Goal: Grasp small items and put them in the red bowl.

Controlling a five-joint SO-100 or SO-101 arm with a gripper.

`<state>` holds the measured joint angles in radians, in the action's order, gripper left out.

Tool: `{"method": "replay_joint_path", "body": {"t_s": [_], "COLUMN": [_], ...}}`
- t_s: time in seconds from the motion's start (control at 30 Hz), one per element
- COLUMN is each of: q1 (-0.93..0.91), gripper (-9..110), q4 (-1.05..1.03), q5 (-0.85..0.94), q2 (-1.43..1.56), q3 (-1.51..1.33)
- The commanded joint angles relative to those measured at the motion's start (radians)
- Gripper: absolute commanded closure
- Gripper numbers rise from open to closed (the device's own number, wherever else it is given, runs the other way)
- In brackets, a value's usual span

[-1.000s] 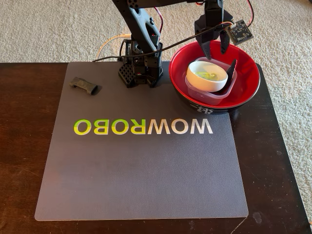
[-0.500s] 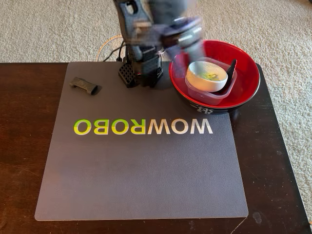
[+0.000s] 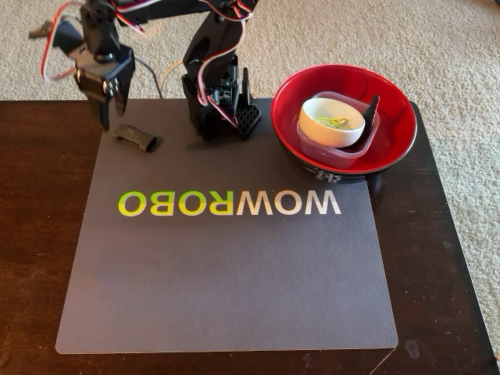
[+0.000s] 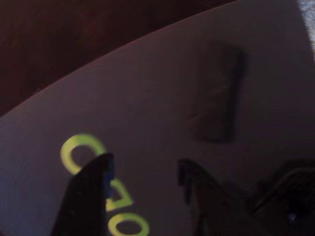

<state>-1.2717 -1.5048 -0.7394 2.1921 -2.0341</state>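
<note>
The red bowl (image 3: 393, 145) stands at the back right in the fixed view. In it sits a clear square tub (image 3: 334, 154), holding a white round dish (image 3: 324, 130) with yellow-green paper clips (image 3: 337, 121), and a black clip piece (image 3: 369, 116) leans beside the dish. Another black clip piece (image 3: 137, 138) lies on the mat's back left corner; the wrist view shows it blurred (image 4: 216, 93). My gripper (image 3: 112, 117) hangs open just left of and behind that clip, above the mat edge. Nothing shows between its fingers in the wrist view (image 4: 145, 161).
A grey mat (image 3: 226, 266) printed WOWROBO covers most of the dark wooden table (image 3: 31, 234). The arm's base (image 3: 223, 109) stands at the mat's back edge between clip and bowl. Beige carpet (image 3: 453, 47) lies beyond the table.
The arm has swung from above the red bowl at the right to the left, and now hangs by the black clip piece on the mat. The bowl's contents have not moved.
</note>
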Motion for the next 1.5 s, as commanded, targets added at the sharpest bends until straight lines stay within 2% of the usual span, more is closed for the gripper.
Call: {"method": "replay_joint_path", "body": {"t_s": [0.0, 0.27, 0.33, 0.53, 0.67, 1.0, 1.23, 1.47], "q1": [-0.112, -0.276, -0.291, -0.308, -0.284, -0.167, -0.132, -0.265], "gripper": [86, 85, 85, 83, 83, 79, 78, 82], "q4": [0.014, 0.152, 0.233, 0.293, 0.425, 0.485, 0.494, 0.574], "q5": [-0.1, -0.442, -0.508, -0.801, -0.732, -0.532, -0.517, -0.63], "q2": [0.106, 0.121, 0.163, 0.141, 0.026, -0.115, -0.181, -0.291], "q3": [-0.044, -0.279, -0.365, -0.414, -0.39, -0.344, -0.351, -0.356]}}
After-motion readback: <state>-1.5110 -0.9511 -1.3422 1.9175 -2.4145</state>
